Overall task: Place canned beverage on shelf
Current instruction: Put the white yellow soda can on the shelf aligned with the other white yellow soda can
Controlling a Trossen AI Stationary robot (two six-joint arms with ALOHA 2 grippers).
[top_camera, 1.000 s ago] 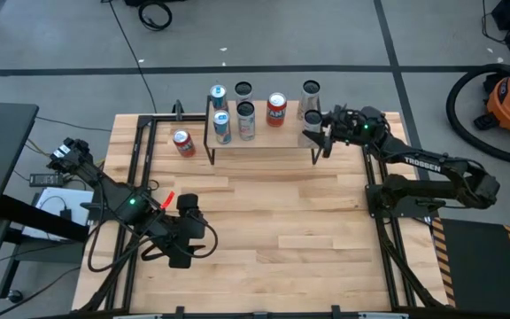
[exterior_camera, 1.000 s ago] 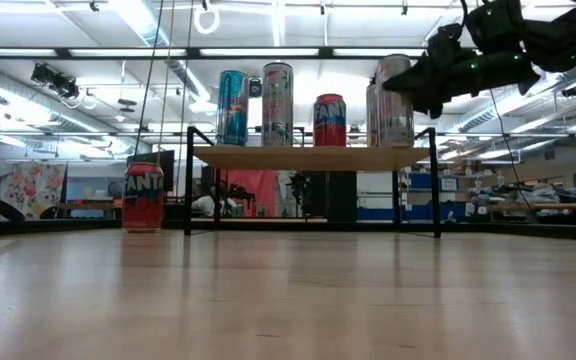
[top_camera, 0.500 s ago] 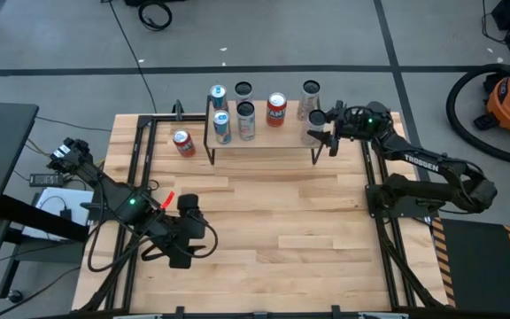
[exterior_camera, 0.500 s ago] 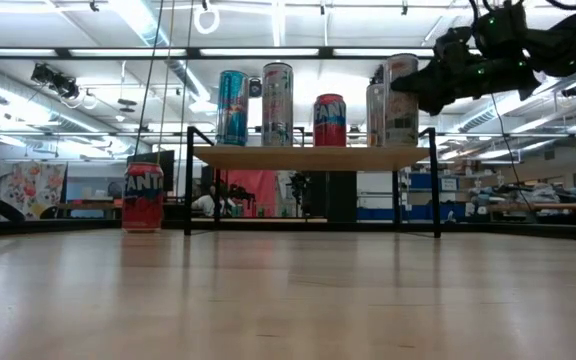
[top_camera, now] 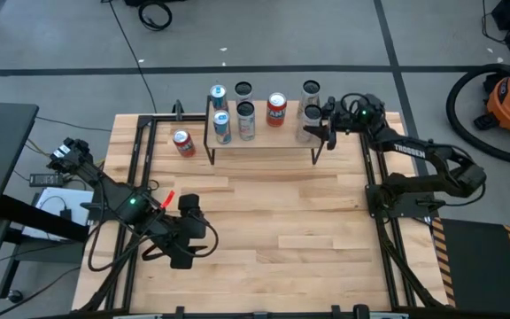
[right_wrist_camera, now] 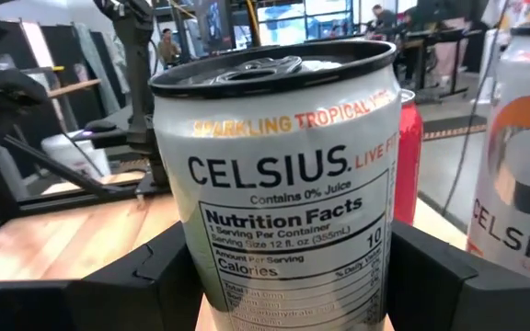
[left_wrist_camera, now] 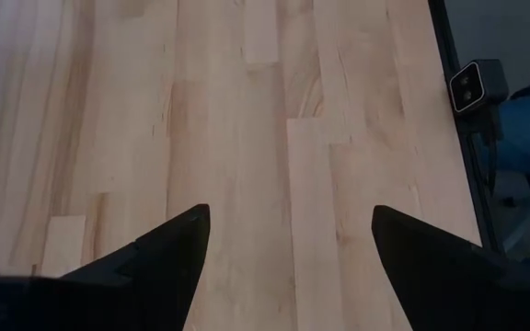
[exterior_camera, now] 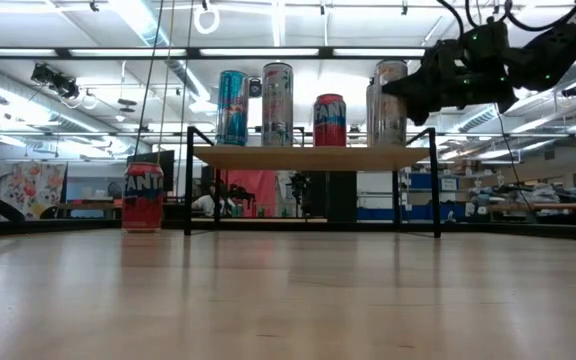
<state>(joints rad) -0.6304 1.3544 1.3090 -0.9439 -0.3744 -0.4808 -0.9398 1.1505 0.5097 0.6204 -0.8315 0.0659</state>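
Your right claw (top_camera: 320, 129) grips a Celsius can (top_camera: 311, 121) at the shelf's (top_camera: 264, 144) right end, upper centre; left claw (left_wrist_camera: 283, 253) gapes wide.

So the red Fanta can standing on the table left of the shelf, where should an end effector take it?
Grip the red cylindrical Fanta can around its mid-body, coming in level from the open table side. It stands upright, clear of the low light-wood shelf.

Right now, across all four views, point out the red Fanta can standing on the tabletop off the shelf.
High view: the red Fanta can stands on the tabletop, just left of the shelf.
Low view: it stands at the left, outside the shelf's left leg.
Left wrist view: not in it.
Right wrist view: not in it; the red can behind the Celsius can is a different one.
Shared landmark: the shelf.
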